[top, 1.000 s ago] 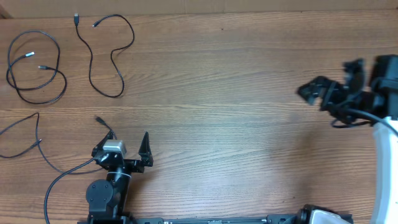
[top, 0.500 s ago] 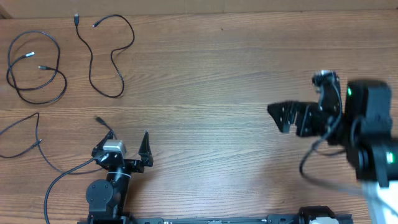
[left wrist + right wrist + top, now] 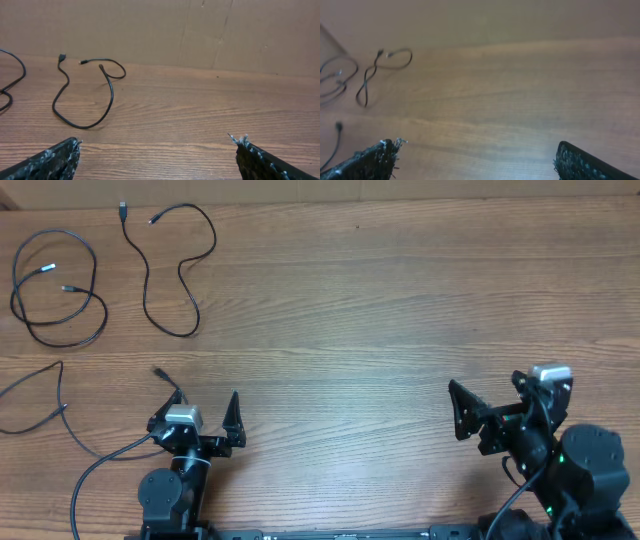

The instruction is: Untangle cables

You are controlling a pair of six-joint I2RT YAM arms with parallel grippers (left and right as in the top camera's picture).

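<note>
Both grippers stand released, jaws spread wide with nothing between them; the left gripper (image 3: 197, 408) sits at the near left of the wooden table (image 3: 350, 310), its fingers pointing toward the far edge; its wrist view shows only bare wood between the two fingertips (image 3: 155, 142). The right gripper (image 3: 487, 392) sits at the near right, turned toward the left and far side, and its own view, somewhat blurred, likewise shows bare table between the tips (image 3: 477, 145).

Just far-left of the left gripper lies a small plug end (image 3: 157, 370) on a thin black cord; whether it touches the finger I cannot tell. Further left, at the table's left edge, a thin cable (image 3: 60, 385) bends in a loose hairpin and runs out of frame.

The other cables lie at the far left, well apart from both grippers; one is a coiled cable (image 3: 57, 345) in a loose double loop with both plug ends inside it; just to its right, not touching it, a winding cable (image 3: 146, 290) snakes in an S shape, its plugs near the far edge. The left wrist view shows this winding one (image 3: 111, 95) in front of a cardboard wall (image 3: 150, 30).
</note>
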